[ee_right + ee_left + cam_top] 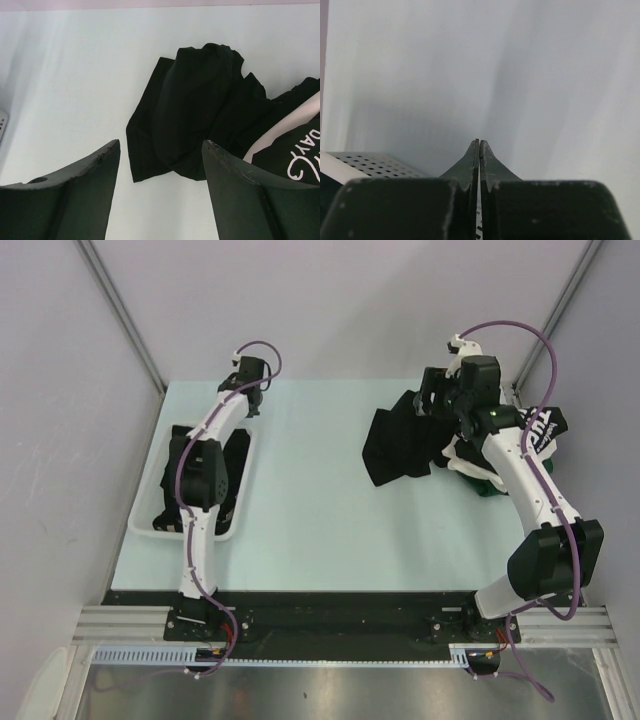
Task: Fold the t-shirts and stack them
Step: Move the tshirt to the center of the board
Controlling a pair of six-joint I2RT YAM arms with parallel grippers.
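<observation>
Black shirts (400,445) lie heaped at the table's (300,500) far right. The right gripper (161,142) hangs over them, spread and empty. The left gripper (479,142) is clenched on nothing by the basket (140,518). Tangled layers risk a grab lifting two shirts together.

The right arm (520,468) covers part of the lettered shirt (549,426); I cannot read its print. The left arm (200,480) hides most of the basket (143,512) contents; I cannot identify them.
</observation>
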